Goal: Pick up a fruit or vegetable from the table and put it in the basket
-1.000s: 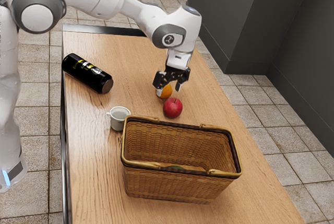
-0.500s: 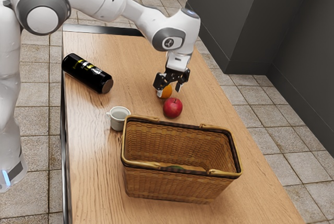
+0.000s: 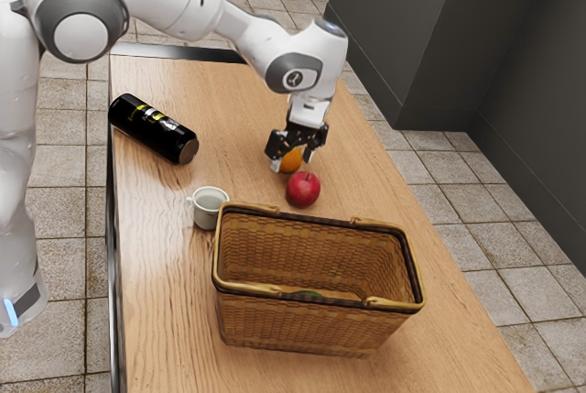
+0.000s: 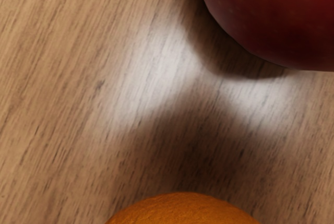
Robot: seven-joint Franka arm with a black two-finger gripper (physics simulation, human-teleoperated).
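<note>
The black gripper (image 3: pixel 293 153) is low over the table, around the orange (image 3: pixel 292 160), which lies partly behind it. Whether it grips the orange cannot be made out. The red apple (image 3: pixel 303 190) rests on the table right beside the orange, toward the basket (image 3: pixel 315 324). In the wrist view, the top of the orange (image 4: pixel 182 211) is at the lower edge, close under my hand, and the dark red apple (image 4: pixel 276 15) is across a shadowed strip of wood. The wicker basket stands upright with a green item (image 3: pixel 309 295) inside.
A small pale cup (image 3: pixel 210 209) stands by the basket's corner, toward the exterior view's left. The black bottle (image 3: pixel 153 128) lies on its side near the long edge of the wooden table (image 3: pixel 165 283). The basket's raised rim and handles are close to the apple.
My hand has moved slightly toward the exterior view's left, around the orange, and the gripper looks a little narrower. The apple, cup, bottle and basket have kept their places.
</note>
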